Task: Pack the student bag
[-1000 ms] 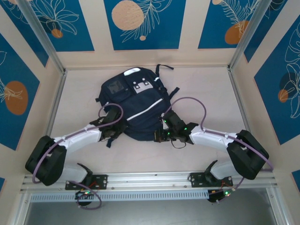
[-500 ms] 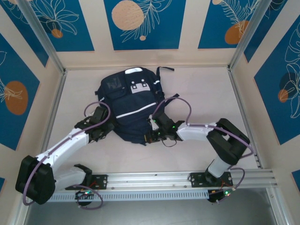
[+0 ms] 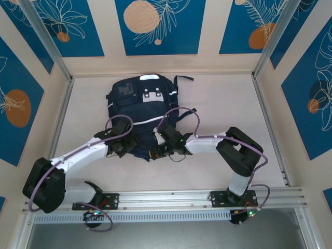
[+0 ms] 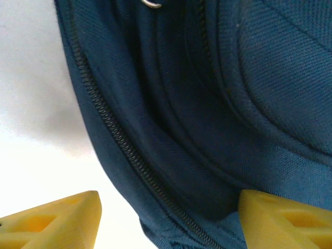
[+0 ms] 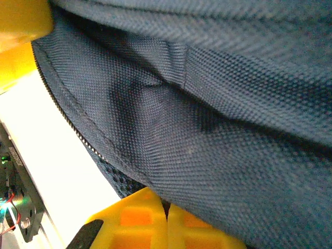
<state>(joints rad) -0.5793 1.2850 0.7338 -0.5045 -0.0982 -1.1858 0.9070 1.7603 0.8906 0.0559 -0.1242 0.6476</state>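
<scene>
The top camera is looking down over the whole table (image 3: 223, 114) from its near side; both wrist cameras are peering closely at the near edge of the bag (image 3: 142, 111).

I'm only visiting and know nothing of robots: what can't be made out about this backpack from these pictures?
Backpack contents: top view, closed fabric hides them.
Zipper ends: left wrist view, cut off by the edges.
Whether the right gripper pinches fabric: right wrist view, folds cover its tips.
Patch markings: top view, too small.
</scene>
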